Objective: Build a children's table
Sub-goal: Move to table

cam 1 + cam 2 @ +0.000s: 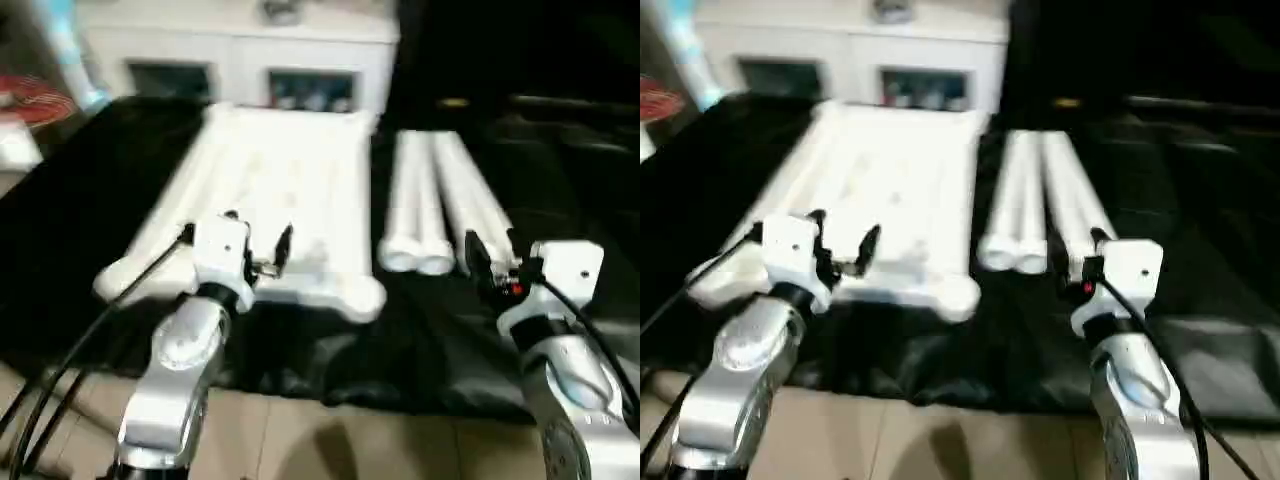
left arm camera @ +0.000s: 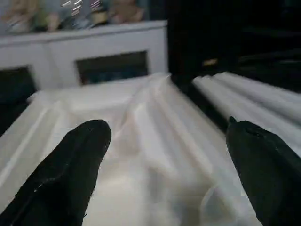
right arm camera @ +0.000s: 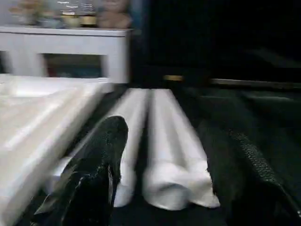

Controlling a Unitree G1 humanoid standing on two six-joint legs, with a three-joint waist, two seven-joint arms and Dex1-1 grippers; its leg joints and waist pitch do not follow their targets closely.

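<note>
Soft motion blur covers both head views, smearing every edge. The white table top (image 1: 275, 190) and the four loose legs (image 1: 435, 200) are overexposed: their surfaces glow and the ribbing washes out to pale streaks. The black cloth (image 1: 80, 200) over the worktop swallows light, and the area to the right of the legs sinks into near-solid darkness with only faint sheen on folds. Light seems to fall from above, glinting on the silver forearms. In the wrist views the black fingers (image 2: 66, 174) (image 3: 94, 179) loom close and unfocused, while the white cabinet (image 2: 84, 52) behind is hazy.
</note>
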